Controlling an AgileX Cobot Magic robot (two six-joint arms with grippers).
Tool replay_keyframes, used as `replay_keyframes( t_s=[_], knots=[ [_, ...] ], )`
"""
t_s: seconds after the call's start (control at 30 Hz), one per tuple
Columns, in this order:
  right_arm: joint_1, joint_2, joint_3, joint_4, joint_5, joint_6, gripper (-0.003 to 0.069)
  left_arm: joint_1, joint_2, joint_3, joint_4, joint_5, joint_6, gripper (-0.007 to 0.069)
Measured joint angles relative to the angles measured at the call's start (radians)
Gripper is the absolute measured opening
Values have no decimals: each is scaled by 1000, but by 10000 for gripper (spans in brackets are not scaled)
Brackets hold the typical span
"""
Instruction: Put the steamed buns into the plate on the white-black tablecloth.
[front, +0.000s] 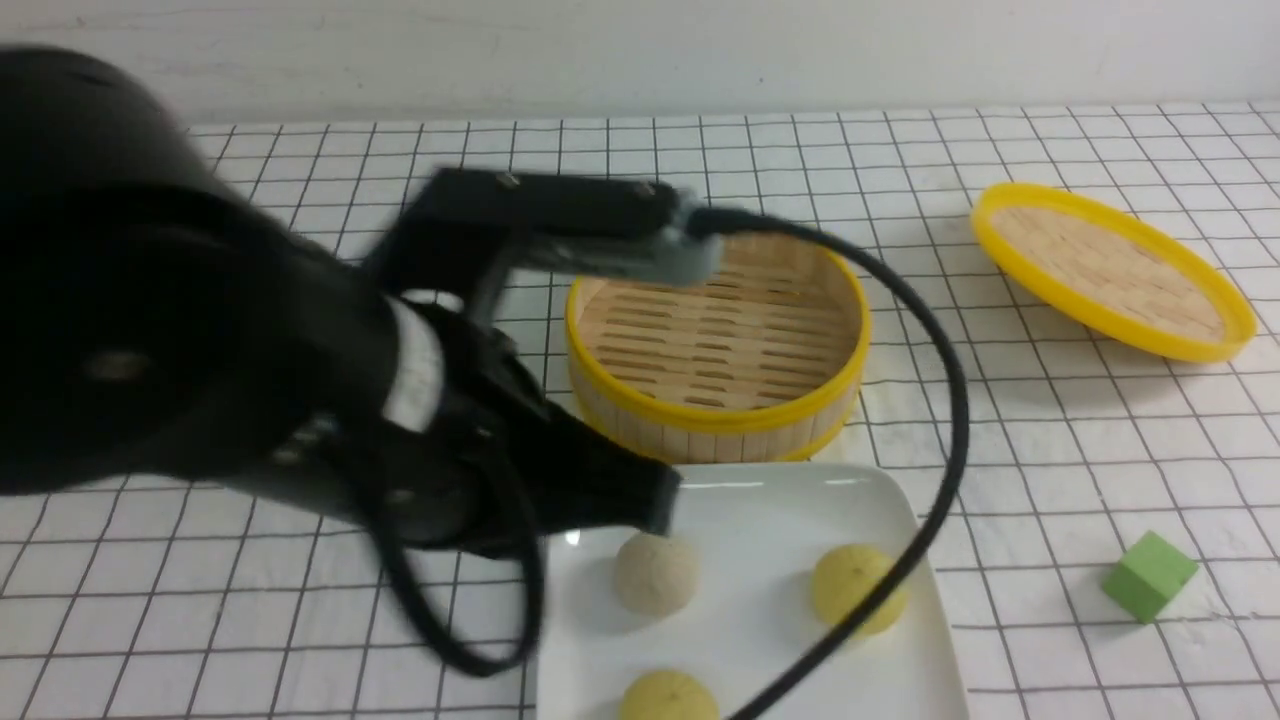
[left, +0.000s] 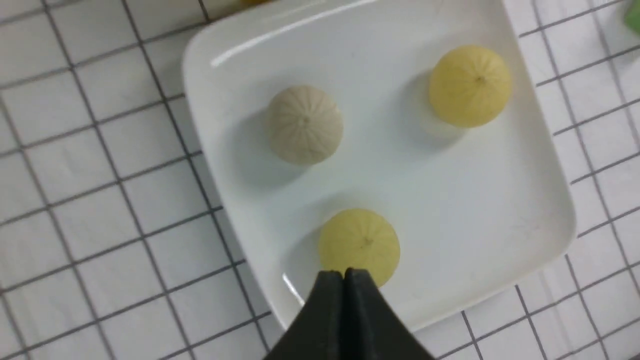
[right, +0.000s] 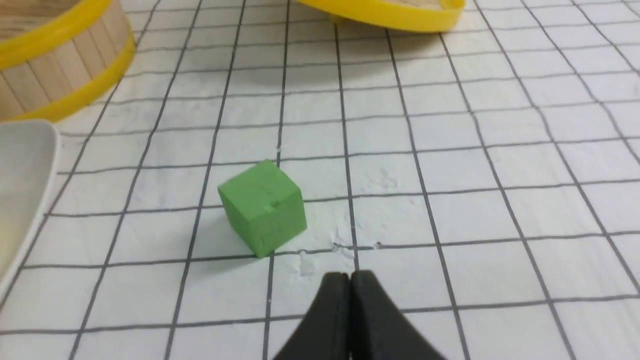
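Already all three steamed buns lie in the plate (front: 880, 500) at the lower centre of the front view: the beige bun (front: 655, 572), a yellow bun (front: 855, 585) to its right, and another yellow bun (front: 668, 697) at the bottom edge. The left gripper (left: 344, 274) hangs over the plate's near edge with its jaws pressed together on nothing, and the right gripper (right: 349, 276), likewise closed and empty, sits just beside the green cube (right: 263, 206). Judging from this, the work looks finished, so the sound move is to lift the left arm straight up and away, keeping its trailing cable (front: 945, 400) from dragging across the buns.
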Motion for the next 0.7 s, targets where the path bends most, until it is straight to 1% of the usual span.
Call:
replay_keyframes(
  t_s=[0.07, 0.1, 0.13, 0.17, 0.23, 0.3, 0.33, 0.4, 0.43, 0.47, 0.5, 0.53, 0.57, 0.6, 0.63, 0.67, 0.7],
  knots=[
    [-4, 0, 2, -1, -9, 0, 14, 0, -117, -8, 75, 55, 3, 2],
    [-4, 0, 2, -1, -11, 0, 14, 0, -128, -8, 75, 61, 3, 2],
    [-5, 0, 2, -1, -10, 0, 15, 0, -221, 7, 117, 107, 0, 2],
    [-5, 0, 2, -1, -11, 0, 15, 0, -232, 15, 122, 117, -2, 2],
    [-5, 0, 2, -1, -11, 0, 18, 0, -362, 90, 157, 152, -26, 2],
    [-5, 0, 3, -1, -13, 0, 20, 0, -497, 231, 184, 131, -57, 2],
    [-5, 0, 3, -1, -13, 0, 22, 0, -553, 281, 193, 106, -69, 2],
    [-5, 0, 3, -1, -15, 0, 24, 0, -647, 398, 210, 6, -112, 2],
    [-5, 0, 3, -1, -15, 0, 25, 0, -656, 411, 212, -6, -119, 2],
    [-5, 0, 4, -1, -16, 0, 26, 0, -725, 510, 232, -101, -182, 2],
    [-5, 0, 4, -1, -16, 0, 26, 0, -732, 521, 235, -129, -191, 2],
    [-5, 0, 4, -1, -16, 0, 26, 0, -777, 605, 256, -228, -257, 2],
    [-5, 0, 4, -1, -16, 0, 26, 0, -796, 640, 270, -281, -303, 2],
    [-5, 0, 4, -2, -17, 0, 26, 0, -823, 692, 284, -367, -360, 2],
    [-5, 0, 4, -2, -17, 0, 27, 0, -828, 716, 288, -408, -381, 2],
    [-5, 0, 4, -2, -17, 0, 27, 0, -831, 722, 291, -417, -395, 2],
    [-5, 0, 4, -2, -17, 0, 28, 0, -837, 764, 298, -485, -437, 2]
  ],
)
